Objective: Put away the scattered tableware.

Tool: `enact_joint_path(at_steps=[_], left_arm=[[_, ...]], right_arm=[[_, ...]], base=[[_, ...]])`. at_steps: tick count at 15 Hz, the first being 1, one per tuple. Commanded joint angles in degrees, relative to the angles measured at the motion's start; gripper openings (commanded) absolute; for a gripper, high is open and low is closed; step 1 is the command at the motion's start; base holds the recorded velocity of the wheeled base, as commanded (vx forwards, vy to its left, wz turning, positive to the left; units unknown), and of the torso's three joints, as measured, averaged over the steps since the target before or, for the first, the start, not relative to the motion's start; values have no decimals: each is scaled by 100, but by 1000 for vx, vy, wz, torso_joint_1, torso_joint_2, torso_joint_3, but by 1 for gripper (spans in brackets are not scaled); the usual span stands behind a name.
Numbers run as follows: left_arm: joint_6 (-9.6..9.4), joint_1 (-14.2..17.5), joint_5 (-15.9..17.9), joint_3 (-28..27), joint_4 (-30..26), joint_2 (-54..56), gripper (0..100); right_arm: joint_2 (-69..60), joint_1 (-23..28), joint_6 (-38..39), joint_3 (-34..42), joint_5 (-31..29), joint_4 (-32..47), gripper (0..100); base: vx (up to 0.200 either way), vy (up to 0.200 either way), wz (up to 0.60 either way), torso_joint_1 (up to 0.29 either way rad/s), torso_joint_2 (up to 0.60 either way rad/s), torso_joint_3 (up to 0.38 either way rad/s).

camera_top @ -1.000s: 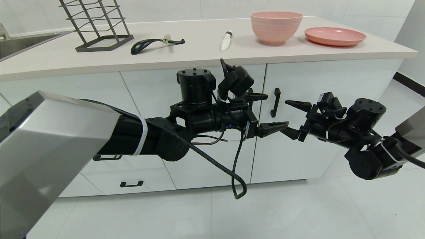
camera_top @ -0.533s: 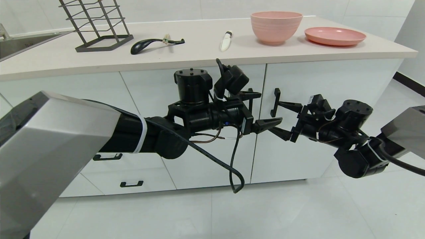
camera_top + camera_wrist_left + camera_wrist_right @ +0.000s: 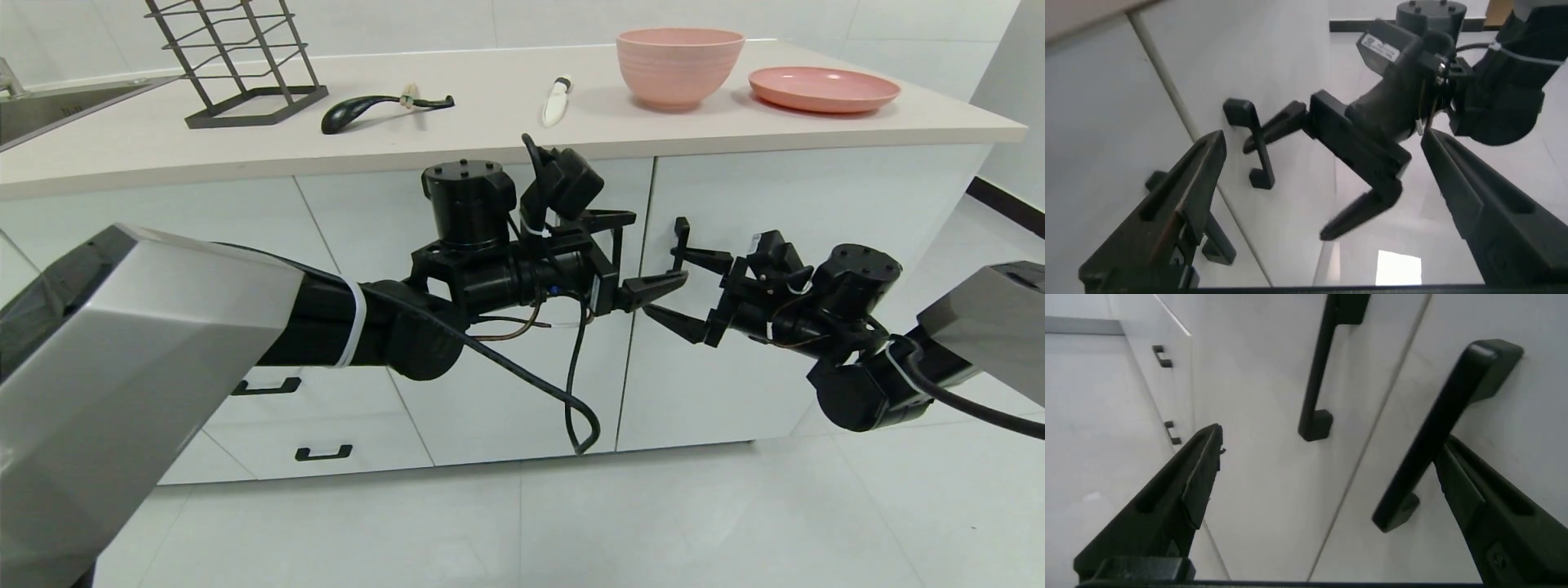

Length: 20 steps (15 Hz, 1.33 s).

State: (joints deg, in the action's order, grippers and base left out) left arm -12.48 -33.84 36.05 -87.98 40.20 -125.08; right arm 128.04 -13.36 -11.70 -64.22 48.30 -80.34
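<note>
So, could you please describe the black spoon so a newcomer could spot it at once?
Start at the pale counter above the white cabinets. On it, between the wire rack and the small white utensil, lies the spoon. It is the only black curved piece there; the bowl and plate are pink.

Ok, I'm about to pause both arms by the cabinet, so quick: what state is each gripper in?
Left gripper: open, holding nothing.
Right gripper: open, holding nothing.
</note>
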Motion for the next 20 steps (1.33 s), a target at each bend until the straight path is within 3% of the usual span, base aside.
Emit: enact_joint_path(at_steps=[1,7,11,16,20], left_arm=[[0,0,-10,-220,-4,-149,100],[0,0,-36,-510,5,-316,100],[0,-26,-36,-501,269,-430,100],[9,-527,95,-492,532,-518,100],[71,-1010,69,-501,541,-527,100]], right_arm=[[2,-17,28,6,215,-17,100],[-446,-17,28,797,611,-61,100],[-1220,-17,-7,2089,865,-61,100],[-2187,-9,-87,3407,909,-70,100],[-2441,18,-130,3768,909,-61,100]], base=[[0,0,0,0,0,0],[0,0,0,0,0,0],[0,0,0,0,0,0],[0,0,0,0,0,0],[0,0,0,0,0,0]])
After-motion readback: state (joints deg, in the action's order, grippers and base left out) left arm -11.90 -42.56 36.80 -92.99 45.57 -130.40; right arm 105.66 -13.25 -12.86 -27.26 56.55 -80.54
